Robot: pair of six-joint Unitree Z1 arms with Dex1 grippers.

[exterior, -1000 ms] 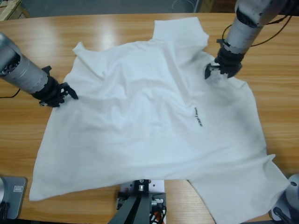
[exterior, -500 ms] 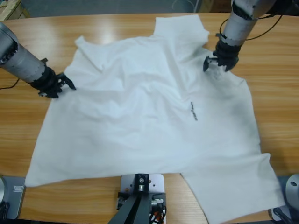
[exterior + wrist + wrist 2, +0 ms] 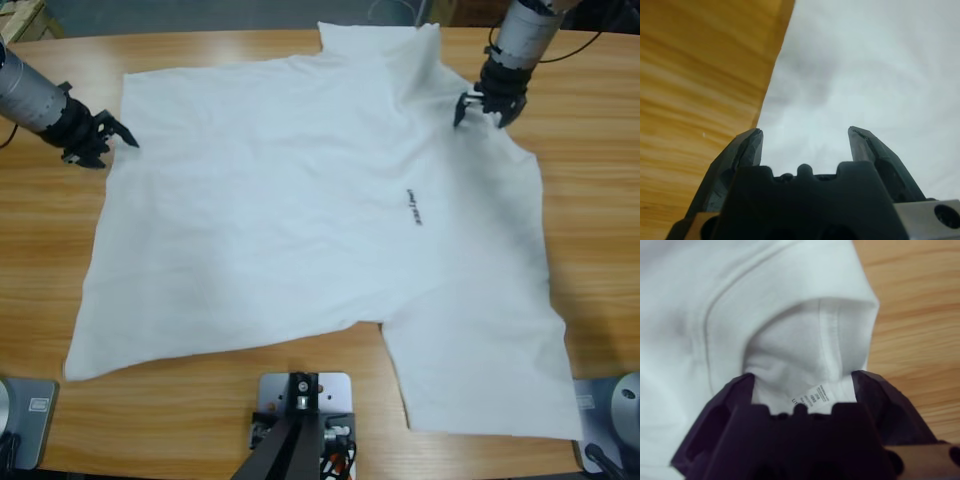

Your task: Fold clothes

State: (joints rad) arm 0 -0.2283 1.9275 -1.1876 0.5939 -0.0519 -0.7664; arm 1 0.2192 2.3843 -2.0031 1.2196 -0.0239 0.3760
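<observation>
High view: a white T-shirt [image 3: 300, 220] lies spread nearly flat across the long wooden table [image 3: 600, 200], with a small dark printed mark [image 3: 414, 206] near its middle and one short sleeve [image 3: 480, 375] reaching toward the near right edge. The left gripper [image 3: 118, 137] enters from the left edge and sits at the shirt's upper-left border; the right gripper [image 3: 487, 108] comes down from the upper right and stands over the cloth beside the neck area.

Left wrist view: the left gripper [image 3: 805, 137] has its two black jaws spread apart over white fabric [image 3: 865, 70], nothing between them, with the shirt's edge running just beside bare wood [image 3: 700, 75].

Right wrist view: the right gripper [image 3: 807, 382] likewise has its jaws parted and is released, straddling the ribbed round collar [image 3: 805, 325]. A small sewn label [image 3: 812, 397] with grey print shows inside the collar, just ahead of the gripper's body. Wood [image 3: 920, 315] shows on the right.
</observation>
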